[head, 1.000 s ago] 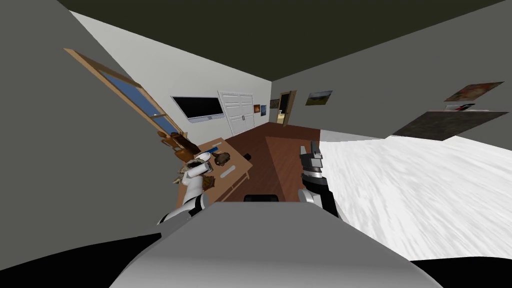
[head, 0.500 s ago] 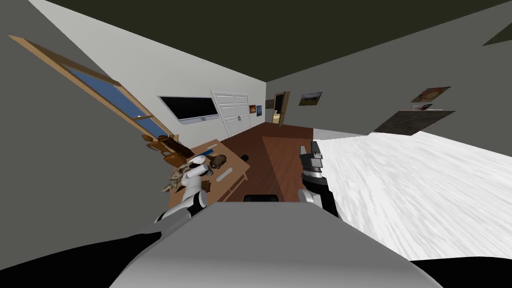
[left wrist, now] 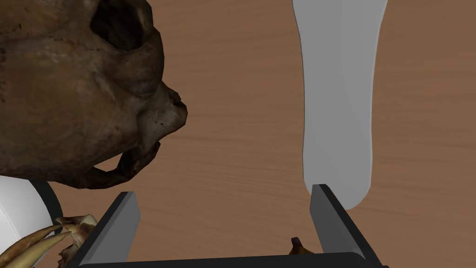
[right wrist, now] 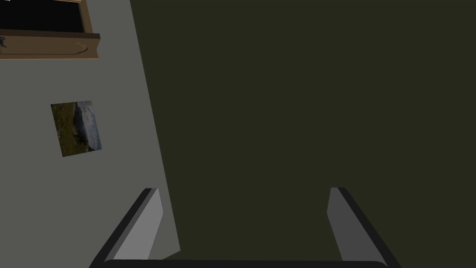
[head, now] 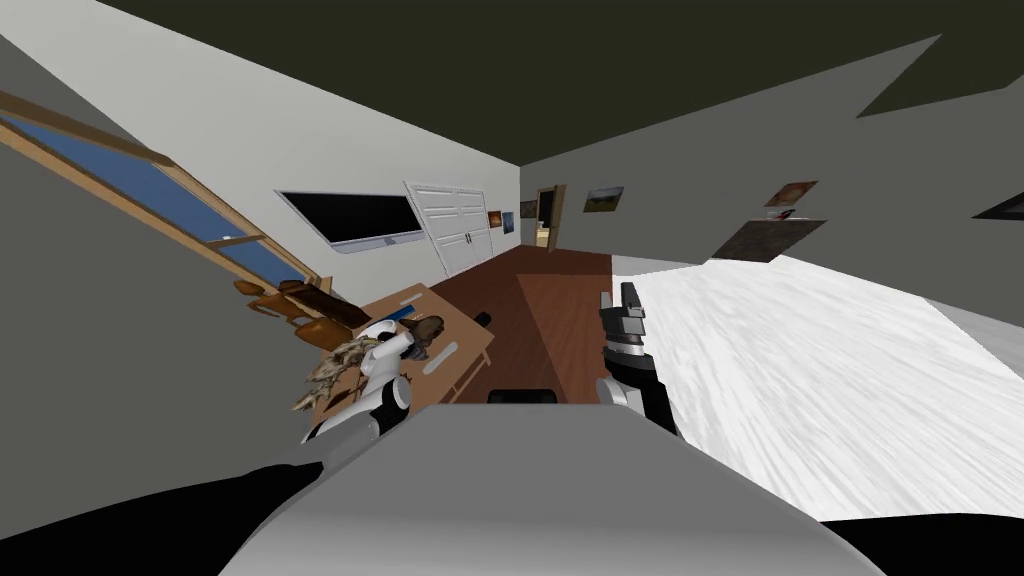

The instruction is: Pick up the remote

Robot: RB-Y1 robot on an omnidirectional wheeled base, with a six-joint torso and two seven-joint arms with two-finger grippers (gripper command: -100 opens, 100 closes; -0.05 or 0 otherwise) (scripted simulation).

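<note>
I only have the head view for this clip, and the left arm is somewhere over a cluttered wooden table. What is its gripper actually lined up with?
Observer: The left gripper is open over bare table; the pale grey remote lies in line with one finger, not between the two.
Operator: Anything crowding it?
Observer: A brown skull, beside the other finger, apart from the remote.
Operator: And the other arm?
Observer: The right gripper is open, holding nothing.

Grey remote [left wrist: 338, 102], brown skull [left wrist: 79, 83], tan table [left wrist: 241, 139]
</note>
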